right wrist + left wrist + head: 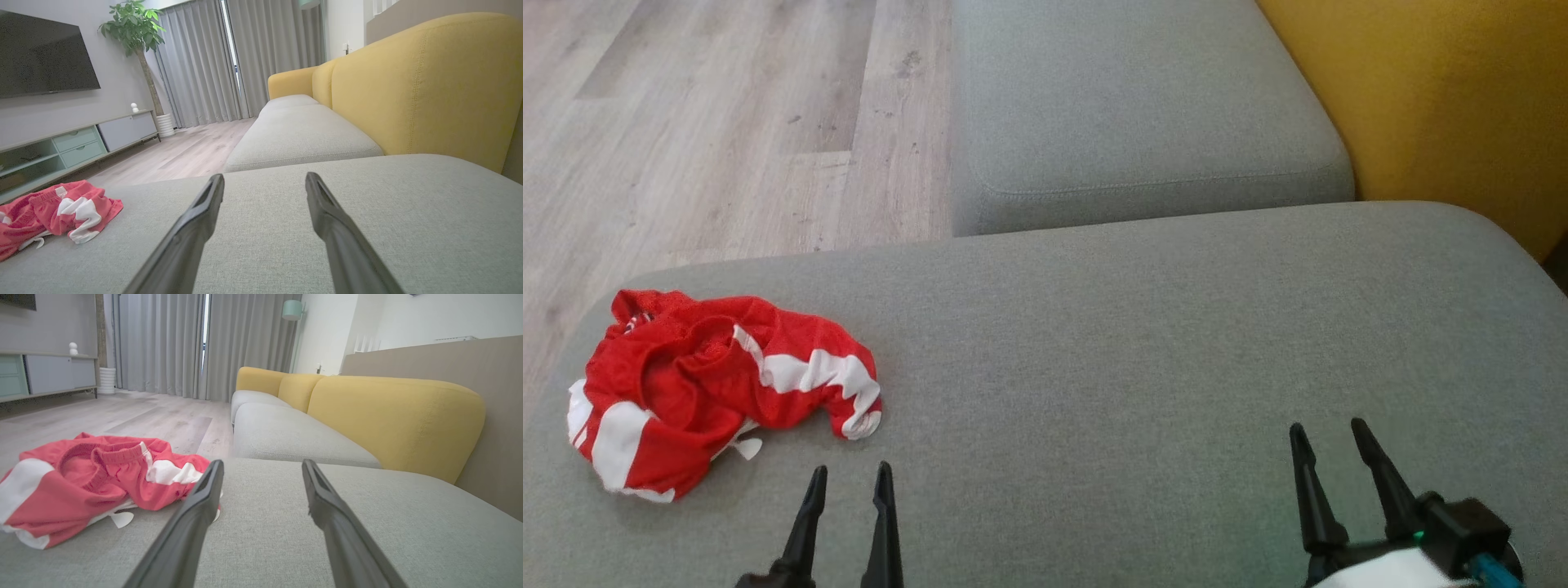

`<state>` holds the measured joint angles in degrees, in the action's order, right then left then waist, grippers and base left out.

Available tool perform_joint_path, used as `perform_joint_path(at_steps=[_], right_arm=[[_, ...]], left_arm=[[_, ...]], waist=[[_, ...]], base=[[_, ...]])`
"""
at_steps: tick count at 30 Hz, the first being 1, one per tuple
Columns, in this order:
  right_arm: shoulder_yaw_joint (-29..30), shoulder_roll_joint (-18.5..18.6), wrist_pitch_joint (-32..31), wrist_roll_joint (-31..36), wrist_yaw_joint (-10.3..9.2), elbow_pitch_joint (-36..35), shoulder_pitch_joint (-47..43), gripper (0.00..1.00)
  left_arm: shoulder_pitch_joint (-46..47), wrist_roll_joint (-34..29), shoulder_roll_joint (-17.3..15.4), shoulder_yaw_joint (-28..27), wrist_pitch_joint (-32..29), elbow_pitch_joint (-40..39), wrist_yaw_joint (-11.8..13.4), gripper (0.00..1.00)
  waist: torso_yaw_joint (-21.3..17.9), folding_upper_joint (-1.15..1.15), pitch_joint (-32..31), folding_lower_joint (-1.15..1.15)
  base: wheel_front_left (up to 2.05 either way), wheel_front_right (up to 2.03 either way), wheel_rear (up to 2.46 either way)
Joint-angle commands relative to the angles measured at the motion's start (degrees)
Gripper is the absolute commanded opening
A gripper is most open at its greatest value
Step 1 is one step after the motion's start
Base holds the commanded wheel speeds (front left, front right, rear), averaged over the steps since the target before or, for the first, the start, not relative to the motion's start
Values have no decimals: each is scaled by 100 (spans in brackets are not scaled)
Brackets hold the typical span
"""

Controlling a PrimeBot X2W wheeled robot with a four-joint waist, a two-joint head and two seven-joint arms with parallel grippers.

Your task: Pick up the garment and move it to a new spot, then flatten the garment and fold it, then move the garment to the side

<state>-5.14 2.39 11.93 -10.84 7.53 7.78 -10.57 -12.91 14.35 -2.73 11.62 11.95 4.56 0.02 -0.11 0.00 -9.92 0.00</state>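
Left gripper (851, 469) and right gripper (1326, 426) spread wide, nothing held; garment (719, 384) heaped at the cushion's left end.
Both grippers sit at my near edge, low over the cushion (1135, 367), with empty jaws, which I read as a ready pose with the pick not yet begun. The garment lies crumpled close to the cushion edge by the floor (727, 122), just ahead and left of the left gripper and well apart from the right, so the left looks like my natural reach. I'd judge the bare middle of the cushion suits the flattening. The garment's long axis runs roughly across my head view, left to right. Its waistband is bunched toward the far side and opens upward, and a white-striped end trails right toward the left gripper.
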Motion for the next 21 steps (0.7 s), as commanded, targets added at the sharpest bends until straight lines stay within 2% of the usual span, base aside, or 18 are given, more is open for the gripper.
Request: perform_joint_path(at_steps=[1, 13, 21], right_arm=[[-115, 45, 97, 214, -4, -255, 74, 100], [-100, 49, 299, 894, -4, -221, -123, 100], [-87, 49, 307, 940, -4, -156, -148, 100]], left_arm=[[178, -220, -11, -73, 94, -264, 51, 100], [12, -1012, -15, 6, 297, -224, 184, 100], [8, -912, -15, -33, 305, -12, 243, 100]], waist=[[10, 0, -21, 0], [36, 0, -169, 0], [21, 0, -171, 0]], base=[[0, 0, 0], [0, 0, 0], [0, 0, 0]])
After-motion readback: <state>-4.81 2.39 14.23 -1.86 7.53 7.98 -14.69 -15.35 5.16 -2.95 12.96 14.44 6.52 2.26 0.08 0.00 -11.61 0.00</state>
